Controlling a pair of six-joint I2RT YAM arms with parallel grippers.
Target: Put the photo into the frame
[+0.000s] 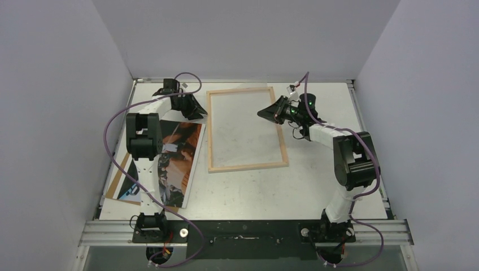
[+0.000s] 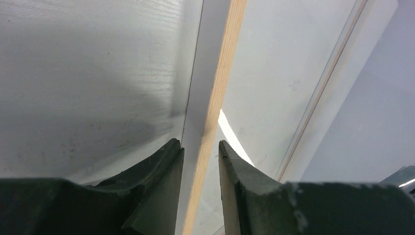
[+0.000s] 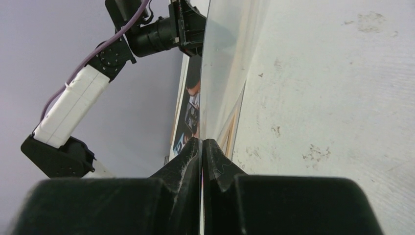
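Your right hand (image 3: 201, 142) is pinched on the edge of a thin clear sheet (image 3: 225, 63), which looks like the pane of the frame (image 1: 248, 166). The frame lies pale-wood side up in the middle of the desk (image 1: 316, 186). Your left hand (image 2: 199, 144) stands narrow, astride the frame's far-left rail, and the pictures don't show whether it actually pinches the wood. The photo (image 1: 181, 147) is close beside the frame, on its left, face up on the brown backing board (image 1: 118, 180) and partly under your left arm. The job now seems to be settling the pane into the frame's recess before the photo goes in. Use the left hand to brace the rail so the frame can't skate. Bring the pane down flat and square to the rails, without flexing it. Let go only once it sits inside all four rails. Glass-clear edges are hard to read from above, so trust the right wrist view for alignment.
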